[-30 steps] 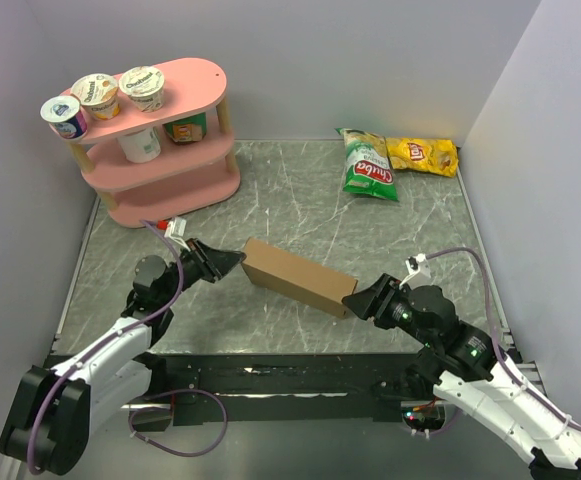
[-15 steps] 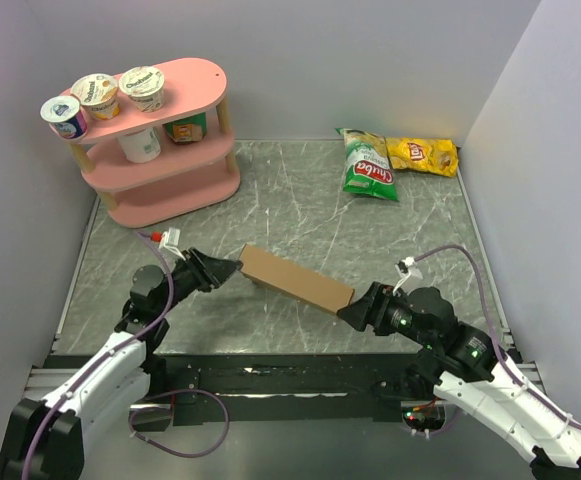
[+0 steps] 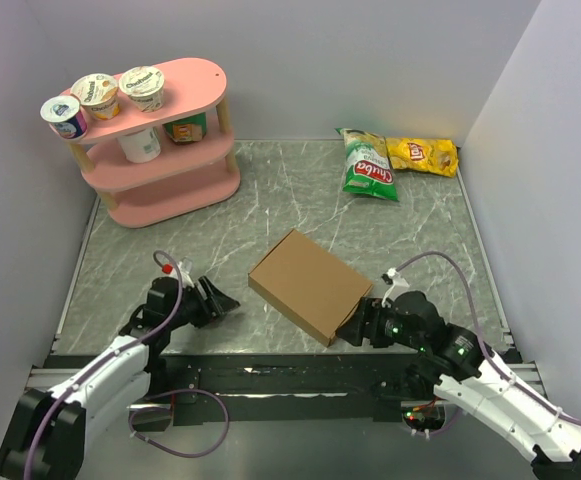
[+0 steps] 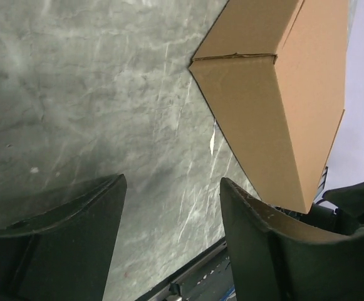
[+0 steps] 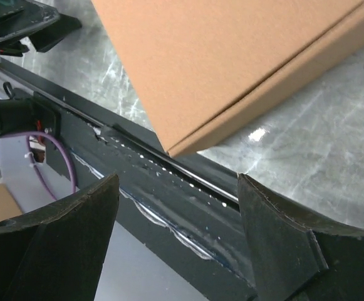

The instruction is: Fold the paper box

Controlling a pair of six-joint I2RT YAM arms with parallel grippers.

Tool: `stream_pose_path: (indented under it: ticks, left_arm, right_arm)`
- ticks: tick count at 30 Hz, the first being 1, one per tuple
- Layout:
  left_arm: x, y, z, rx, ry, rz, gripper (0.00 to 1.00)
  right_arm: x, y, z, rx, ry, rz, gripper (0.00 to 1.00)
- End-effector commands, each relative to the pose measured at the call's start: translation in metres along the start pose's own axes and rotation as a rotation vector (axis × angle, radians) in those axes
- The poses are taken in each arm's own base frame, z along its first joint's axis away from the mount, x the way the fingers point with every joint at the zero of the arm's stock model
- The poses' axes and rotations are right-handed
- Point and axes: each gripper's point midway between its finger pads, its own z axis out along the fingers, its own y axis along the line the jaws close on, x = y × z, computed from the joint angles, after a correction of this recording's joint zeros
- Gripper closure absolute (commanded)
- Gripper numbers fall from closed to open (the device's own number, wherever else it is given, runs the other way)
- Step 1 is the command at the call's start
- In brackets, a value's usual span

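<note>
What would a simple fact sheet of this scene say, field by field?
Main item: paper box, plain brown cardboard, lying flat on the table
Box state: looks folded shut
Left end effector: open, empty, just left of the box, not touching it
Right end effector: open, at the box's near right edge, gripping nothing; contact unclear
Back left: pink shelf with yogurt cups on top
Back right: green chip bag beside a yellow chip bag
</note>
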Motion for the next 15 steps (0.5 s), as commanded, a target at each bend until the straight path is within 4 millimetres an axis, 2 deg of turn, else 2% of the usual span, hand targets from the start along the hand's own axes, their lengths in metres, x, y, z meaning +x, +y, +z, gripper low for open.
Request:
stream_pose_path:
  ticks: [1, 2, 3, 5, 6, 7, 8, 9, 12, 13, 15]
  left_arm:
    - [-0.002, -0.009, 0.006, 0.007, 0.013, 0.015, 0.31]
    - [0.000, -0.011, 0.008, 0.009, 0.017, 0.021, 0.31]
    - [-0.002, -0.016, 0.012, 0.024, 0.008, 0.029, 0.31]
    - [0.007, -0.018, 0.020, 0.017, 0.040, 0.038, 0.32]
    - [0.000, -0.033, 0.025, 0.062, 0.024, 0.044, 0.33]
    - [0.010, -0.032, 0.031, 0.055, 0.062, 0.043, 0.33]
    - [0.011, -0.037, 0.035, 0.067, 0.066, 0.046, 0.33]
    - [0.007, -0.051, 0.039, 0.098, 0.059, 0.047, 0.33]
    - [0.007, -0.067, 0.058, 0.140, 0.093, 0.054, 0.34]
    - [0.001, -0.077, 0.063, 0.179, 0.078, 0.058, 0.35]
    - [-0.003, -0.084, 0.078, 0.195, 0.094, 0.035, 0.38]
  right_arm:
    - [-0.027, 0.026, -0.001, -0.066, -0.080, -0.080, 0.17]
    - [-0.028, 0.022, 0.000, -0.029, -0.072, -0.079, 0.17]
    - [-0.029, 0.006, -0.001, 0.063, -0.081, -0.072, 0.15]
    - [-0.033, -0.005, -0.003, 0.149, -0.083, -0.041, 0.13]
    - [-0.032, -0.008, -0.003, 0.171, -0.078, -0.036, 0.13]
    - [-0.032, -0.008, -0.002, 0.178, -0.072, -0.021, 0.13]
    - [-0.031, -0.008, -0.001, 0.179, -0.067, -0.013, 0.13]
    - [-0.030, -0.007, 0.001, 0.178, -0.059, -0.009, 0.13]
    - [-0.024, -0.011, 0.006, 0.198, -0.047, 0.021, 0.13]
    - [-0.023, -0.012, 0.008, 0.206, -0.048, 0.022, 0.14]
    - [-0.016, -0.019, 0.013, 0.224, -0.035, 0.052, 0.14]
